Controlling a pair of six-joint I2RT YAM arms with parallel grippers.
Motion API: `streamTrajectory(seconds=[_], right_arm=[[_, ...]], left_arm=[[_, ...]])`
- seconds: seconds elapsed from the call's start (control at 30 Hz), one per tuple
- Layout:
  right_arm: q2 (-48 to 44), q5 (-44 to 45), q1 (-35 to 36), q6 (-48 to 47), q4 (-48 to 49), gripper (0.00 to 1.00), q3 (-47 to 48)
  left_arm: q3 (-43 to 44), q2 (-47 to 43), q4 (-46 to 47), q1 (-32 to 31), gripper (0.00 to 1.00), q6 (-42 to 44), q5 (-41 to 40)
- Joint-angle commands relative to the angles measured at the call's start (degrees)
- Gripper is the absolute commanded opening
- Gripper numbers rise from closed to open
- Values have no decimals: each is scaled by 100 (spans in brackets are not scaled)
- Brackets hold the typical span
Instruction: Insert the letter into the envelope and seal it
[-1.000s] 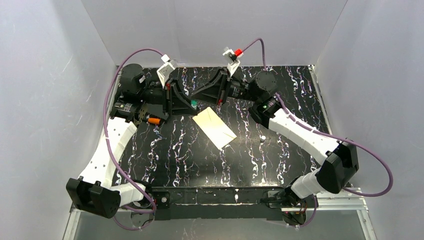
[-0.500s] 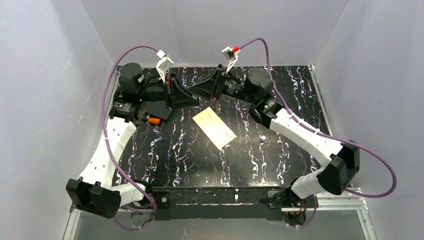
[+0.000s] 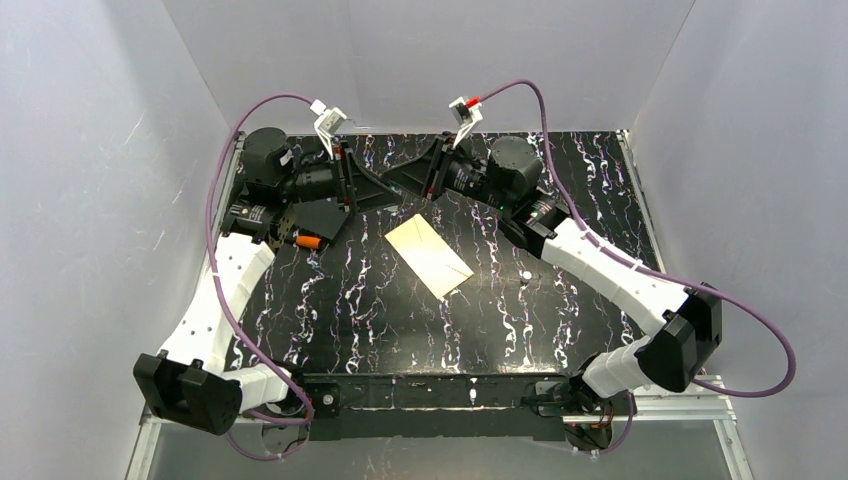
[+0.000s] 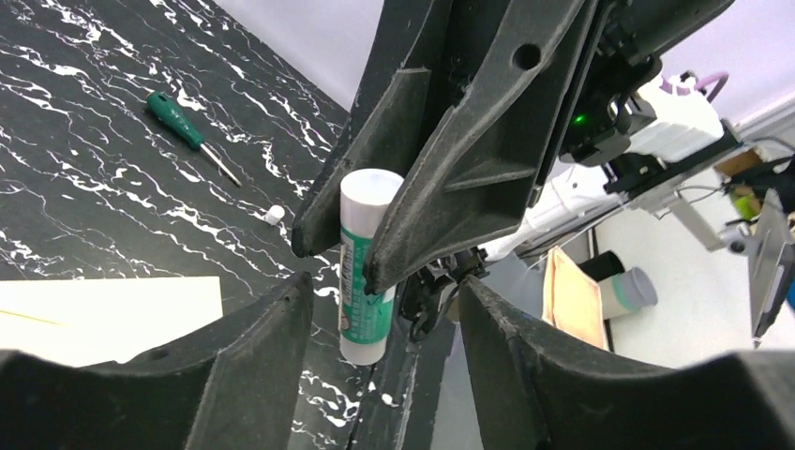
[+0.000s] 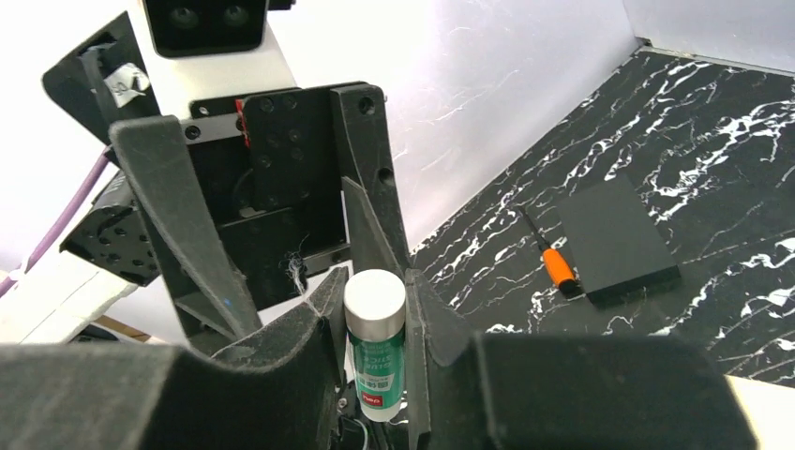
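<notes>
The cream envelope point(image 3: 430, 255) lies flat and tilted in the middle of the table; its corner also shows in the left wrist view point(image 4: 103, 309). No white letter is in view. My right gripper point(image 5: 375, 286) is shut on a green and white glue stick point(image 5: 377, 352), holding it tilted above the table's far part. My left gripper point(image 4: 384, 291) is open, its jaws wide apart, facing the glue stick point(image 4: 366, 281) and not touching it. Both grippers point(image 3: 388, 190) meet tip to tip behind the envelope.
A black card point(image 3: 320, 217) and an orange-handled screwdriver point(image 3: 308, 241) lie at the far left, also seen in the right wrist view point(image 5: 617, 239). A green-handled screwdriver point(image 4: 187, 131) and a small white cap point(image 4: 273, 215) lie on the table. White walls stand on three sides.
Both grippers have moved back from the envelope's far end toward the back wall. The left wrist has drawn back. The envelope has not moved.
</notes>
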Motion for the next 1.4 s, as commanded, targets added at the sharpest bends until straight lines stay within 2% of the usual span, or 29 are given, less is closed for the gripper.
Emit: streamTrajectory(seconds=[0.0,0.2,0.47,0.53,0.57,0.6,0.63,0.7,0.73,0.77,0.87,1.07,1.23,1.37], right_arm=[[118,-179,-36,-165,-102,1,295],[309,-271,-40,189,2,2,422],[440,-37,-74,746,-120,2,467],[464,9,-100,936,-112,5,478],[482,52,-106,1003,-159,12,495],[478,116,-118,1043,-228,28,524],[442,229,-115,1042,-272,49,523],[299,532,-115,905,-281,81,448],[198,702,-117,776,-255,93,414],[102,852,-115,573,-221,98,395],[-118,1148,-103,2,2,99,178],[-398,1579,79,-1250,746,95,-560],[-160,2200,518,-2471,521,97,-283],[121,2538,753,-2864,466,94,-31]], left_arm=[[-182,-37,693,24,57,-975,-206],[-337,138,678,22,47,-1148,-189],[-420,237,712,22,10,-1158,-34],[-441,262,713,24,1,-1148,0],[-453,286,705,22,0,-1145,-7],[-459,294,695,23,0,-1149,-12],[-456,296,658,22,0,-1143,-58],[-448,270,606,28,0,-1140,-202],[-415,242,501,22,0,-1139,-380],[-339,234,266,28,0,-1133,-621],[-58,244,-394,33,0,-1469,-1740],[20,221,-501,40,0,-3814,-3574],[123,196,-804,42,0,-4874,-4010],[-118,113,-622,39,0,-5643,-3934]])
